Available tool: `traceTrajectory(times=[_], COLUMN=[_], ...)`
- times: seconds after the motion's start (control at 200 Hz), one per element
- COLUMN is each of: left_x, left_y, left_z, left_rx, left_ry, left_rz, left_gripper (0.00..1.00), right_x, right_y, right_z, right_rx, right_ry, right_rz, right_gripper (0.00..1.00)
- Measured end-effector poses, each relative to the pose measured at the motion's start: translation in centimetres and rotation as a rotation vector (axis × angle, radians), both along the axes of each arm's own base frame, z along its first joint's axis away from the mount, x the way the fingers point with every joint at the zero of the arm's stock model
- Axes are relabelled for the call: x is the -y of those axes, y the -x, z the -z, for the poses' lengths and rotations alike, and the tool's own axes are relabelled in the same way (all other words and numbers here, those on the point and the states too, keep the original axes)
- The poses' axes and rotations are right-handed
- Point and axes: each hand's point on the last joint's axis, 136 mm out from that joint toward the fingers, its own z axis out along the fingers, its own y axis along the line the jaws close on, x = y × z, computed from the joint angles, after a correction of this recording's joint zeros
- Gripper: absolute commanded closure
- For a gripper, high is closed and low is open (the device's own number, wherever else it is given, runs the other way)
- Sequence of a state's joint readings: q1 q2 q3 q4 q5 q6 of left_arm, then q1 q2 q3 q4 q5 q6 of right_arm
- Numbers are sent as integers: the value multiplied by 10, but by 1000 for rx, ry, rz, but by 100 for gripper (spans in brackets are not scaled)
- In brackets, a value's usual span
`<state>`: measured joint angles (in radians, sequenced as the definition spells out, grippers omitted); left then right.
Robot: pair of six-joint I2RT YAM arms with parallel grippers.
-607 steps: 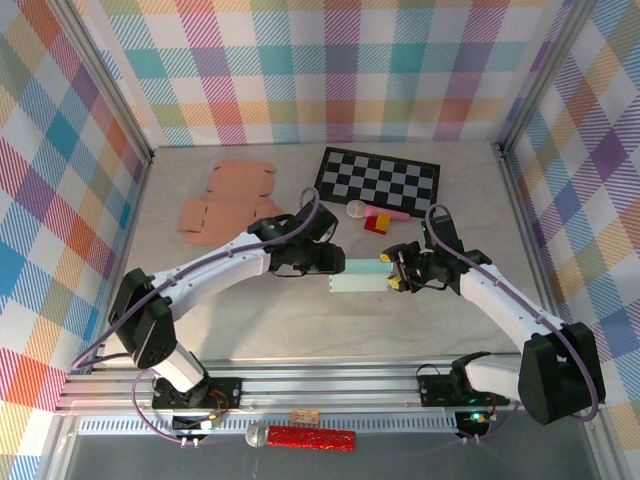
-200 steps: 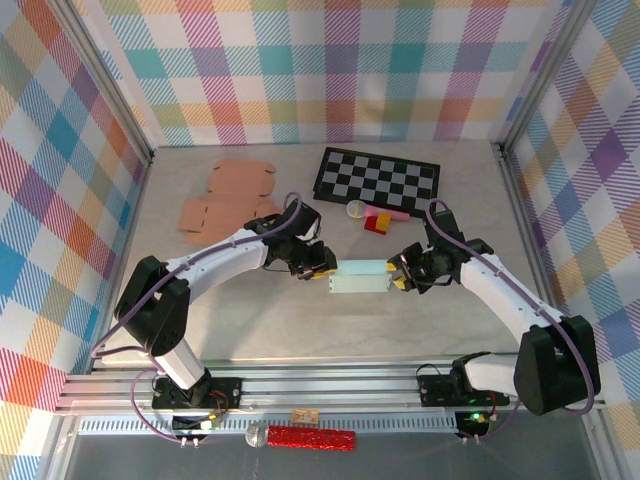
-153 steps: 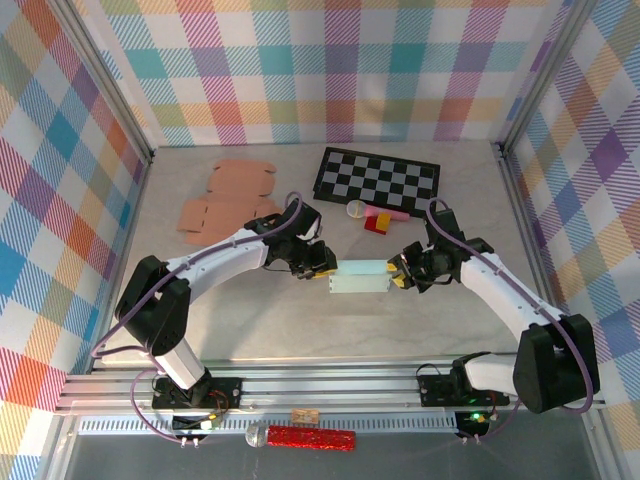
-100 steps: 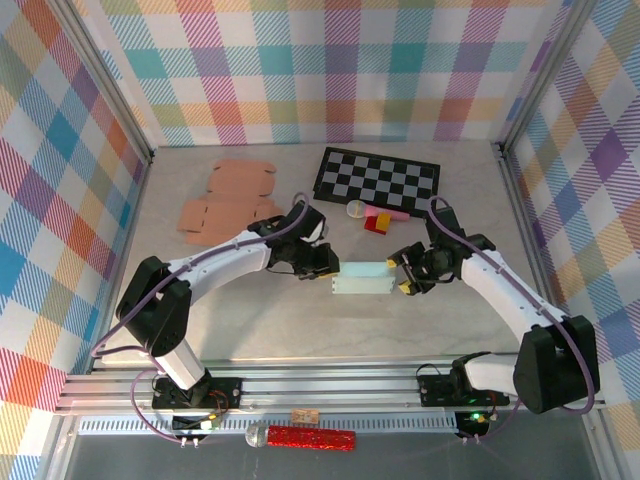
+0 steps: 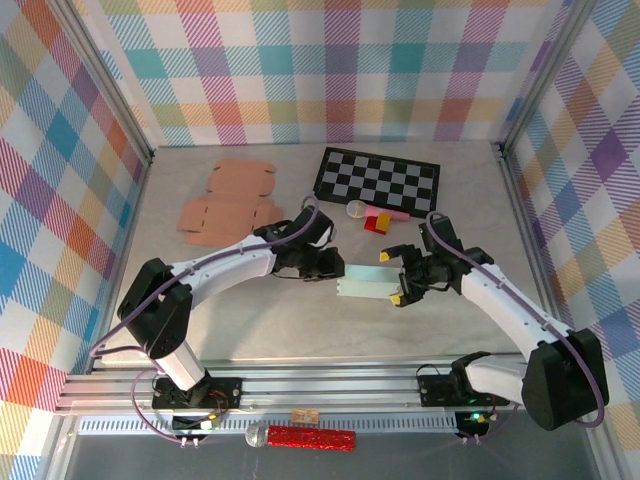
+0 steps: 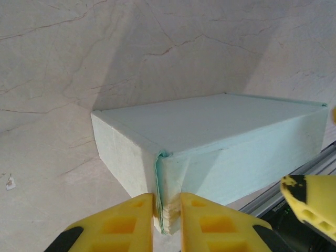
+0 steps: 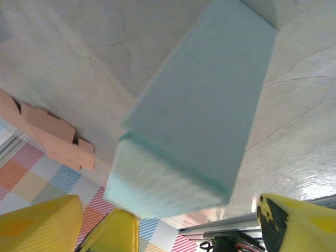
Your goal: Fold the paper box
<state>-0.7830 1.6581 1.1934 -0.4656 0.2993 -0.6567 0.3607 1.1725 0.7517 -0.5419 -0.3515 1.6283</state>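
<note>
The smooth table [image 5: 300, 330] makes the biggest risk, as I judge it, the whole paper box [image 5: 366, 284] pivoting across it: the box sits closed near mid-table between the two arms, apparently resting on a broad face, and it is held at one end only, so a sideways push from the other arm would probably swing it round that single hold rather than press anything home. Next comes damage to the box itself (thin teal paper, creased-looking at the held corner), which could crush or tear if the grip drags instead of letting go. The left gripper [image 6: 167, 210] is clamped on the box's left end corner, its yellow fingers [image 6: 123, 223] pressed on the upright seam with the layered paper edge squeezed between them, and the rest of the box runs away from them, up and rightward in the left wrist view. The right gripper [image 5: 402, 279] stands wide apart at the opposite end: in the right wrist view the short end face lies between its fingers, closer to one than the other, and I cannot tell whether either touches it, since that end is blurred. Closing off-centre there would likely dent an end corner or pop a tucked flap open
</note>
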Motion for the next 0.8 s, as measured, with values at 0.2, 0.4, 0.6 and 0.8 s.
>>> traceTrajectory(times=[0.2, 0.4, 0.6, 0.8], left_x=[1, 3, 8, 9], left_y=[7, 12, 23, 42], left_z=[-1, 0, 0, 15], left_rx=[26, 57, 100, 108], left_ry=[-2, 4, 9, -24], left_rz=[14, 37, 83, 149], left_gripper=[84, 84, 83, 71], right_x=[4, 1, 7, 17], right_y=[-6, -22, -20, -14], right_z=[22, 24, 48, 52], right_rx=[-19, 38, 121, 262], right_ry=[13, 5, 3, -2], right_rz=[68, 82, 89, 75], right_gripper=[14, 24, 37, 39])
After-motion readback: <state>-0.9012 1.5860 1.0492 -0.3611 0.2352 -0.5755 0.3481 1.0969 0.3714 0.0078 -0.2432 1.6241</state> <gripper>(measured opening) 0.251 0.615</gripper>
